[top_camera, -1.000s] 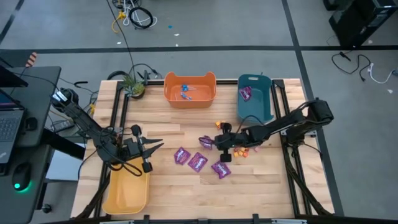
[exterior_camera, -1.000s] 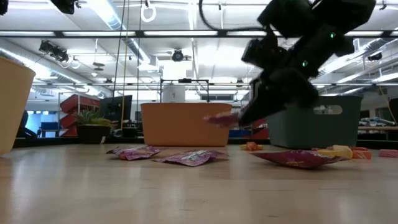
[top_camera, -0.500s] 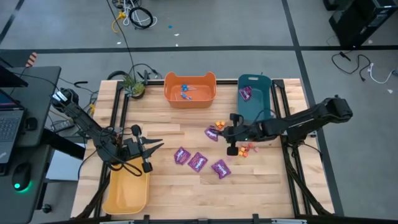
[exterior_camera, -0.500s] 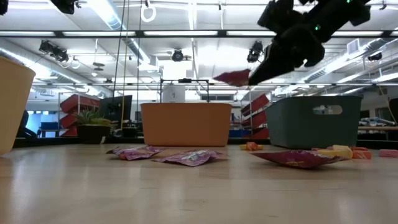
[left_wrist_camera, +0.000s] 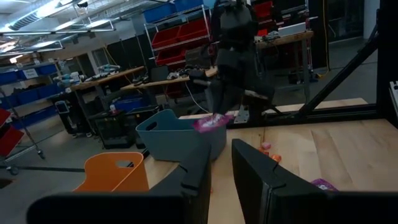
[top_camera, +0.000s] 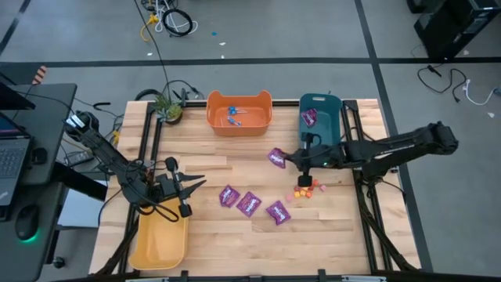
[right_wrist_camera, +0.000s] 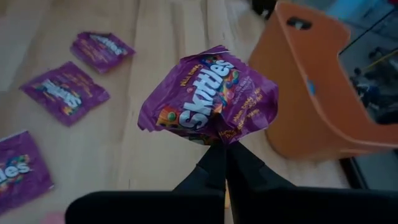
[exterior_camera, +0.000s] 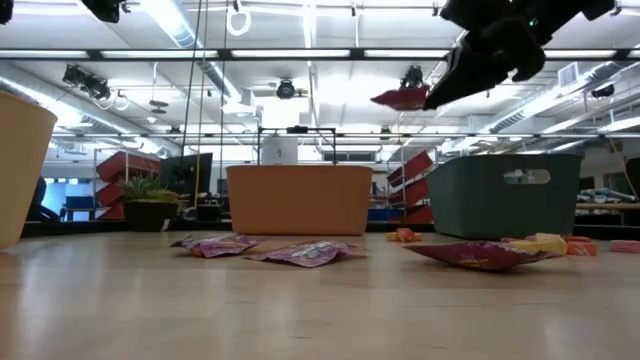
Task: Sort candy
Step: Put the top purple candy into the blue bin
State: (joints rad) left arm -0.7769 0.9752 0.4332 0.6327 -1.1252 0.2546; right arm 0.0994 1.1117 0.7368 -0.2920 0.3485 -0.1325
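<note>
Pinching a purple packet (right_wrist_camera: 208, 99) above the table: right gripper (right_wrist_camera: 225, 149), jaws pressed together on its lower edge. Printed lettering legible in right wrist view only. Left gripper (top_camera: 197, 183) waits by the yellow bin (top_camera: 160, 243), fingers slightly parted.

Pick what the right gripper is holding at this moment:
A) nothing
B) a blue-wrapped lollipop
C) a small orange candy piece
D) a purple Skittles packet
D: the right wrist view shows the right gripper shut on the purple Skittles packet, and the high view shows that packet carried above the table, beside the teal bin.
</note>
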